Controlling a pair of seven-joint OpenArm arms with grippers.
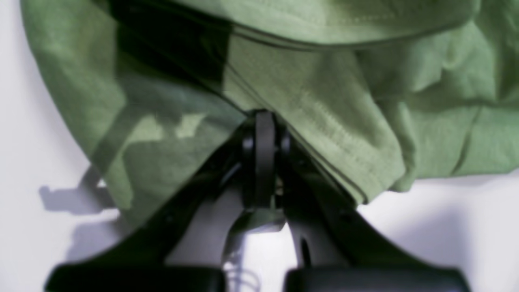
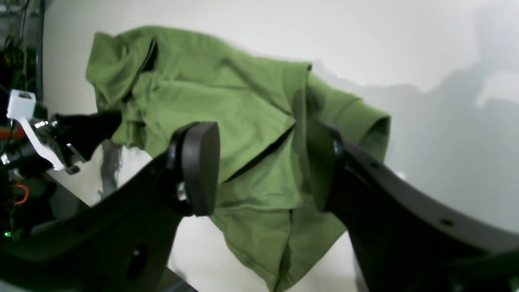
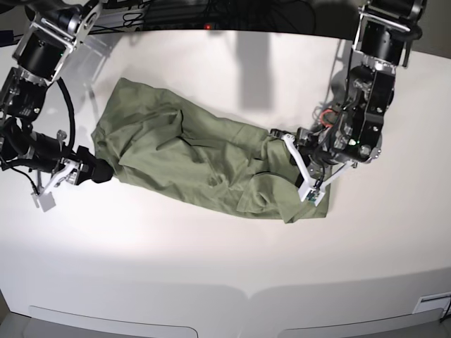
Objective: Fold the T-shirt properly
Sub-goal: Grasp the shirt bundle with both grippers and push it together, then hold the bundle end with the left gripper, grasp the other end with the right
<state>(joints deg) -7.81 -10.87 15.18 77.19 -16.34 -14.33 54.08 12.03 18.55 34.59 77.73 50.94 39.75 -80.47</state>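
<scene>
The sage-green T-shirt [image 3: 190,162] lies crumpled and stretched across the middle of the white table; it also shows in the right wrist view [image 2: 227,105] and fills the left wrist view [image 1: 332,121]. My left gripper [image 1: 263,121] is shut on a bunched, hemmed fold of the shirt at its right end [image 3: 280,146]. In the right wrist view it shows as a black tip [image 2: 109,121] at the cloth's edge. My right gripper [image 2: 263,162] is open, its fingers wide apart in front of the shirt, and holds nothing. In the base view it sits at the shirt's left edge [image 3: 104,171].
The white table [image 3: 211,267] extends wide in front of the shirt and behind it. Both arm bases and cables [image 3: 176,10] stand along the back edge. A white bracket [image 3: 306,184] on the left arm hangs over the shirt's right corner.
</scene>
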